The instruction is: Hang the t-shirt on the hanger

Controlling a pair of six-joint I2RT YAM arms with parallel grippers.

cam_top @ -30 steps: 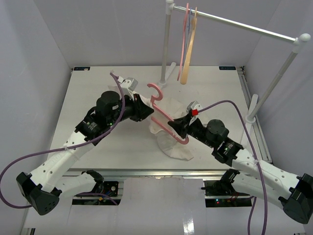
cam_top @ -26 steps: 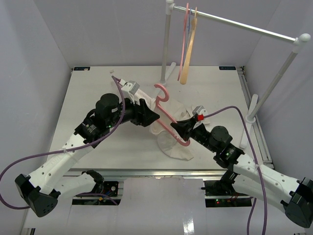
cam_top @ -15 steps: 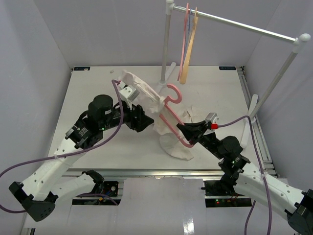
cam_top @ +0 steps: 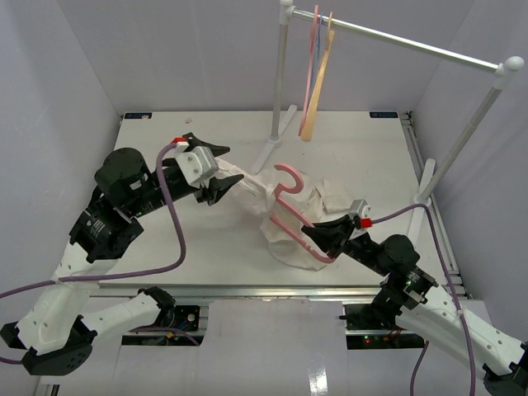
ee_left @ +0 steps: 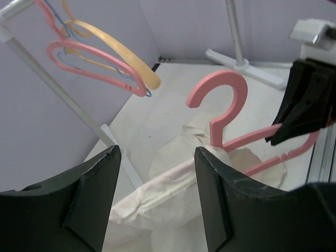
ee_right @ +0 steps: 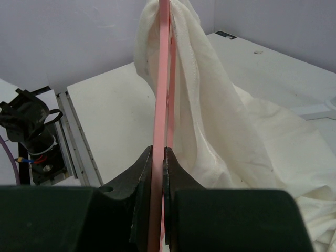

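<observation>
Hold firm with the right end effector, pinched shut on the upper bar of the hanger, hook raised above the tabletop. Draw the t-shirt, cream, soft, bunched over the pink frame, evenly across both shoulders. Farther off, left end effector spread apart, possibly snagging cloth.

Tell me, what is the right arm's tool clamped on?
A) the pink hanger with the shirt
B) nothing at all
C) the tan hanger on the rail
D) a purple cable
A: in the right wrist view the right tool is shut on the pink hanger, whose thin bar runs between its fingers.
</observation>
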